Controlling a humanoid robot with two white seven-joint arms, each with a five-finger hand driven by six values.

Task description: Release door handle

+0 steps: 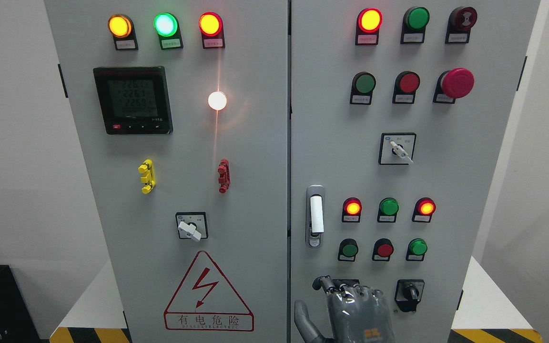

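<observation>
The grey door handle point(316, 216) with its white lever stands upright on the left edge of the cabinet's right door point(446, 190). My right hand point(346, 309) comes up from the bottom edge, back towards the camera, just below the handle and apart from it. Its fingers point(350, 288) are loosely bent at the knuckles, the thumb point(303, 319) sticks out to the left, and it holds nothing. The doors look closed, with a narrow seam between them. My left arm does not show.
Lit lamps, push buttons, a red emergency button point(456, 83) and rotary switches point(409, 293) cover the right door around my hand. The left door point(255, 190) carries a meter point(133, 100), a switch and a warning triangle point(208, 295). White walls stand on both sides.
</observation>
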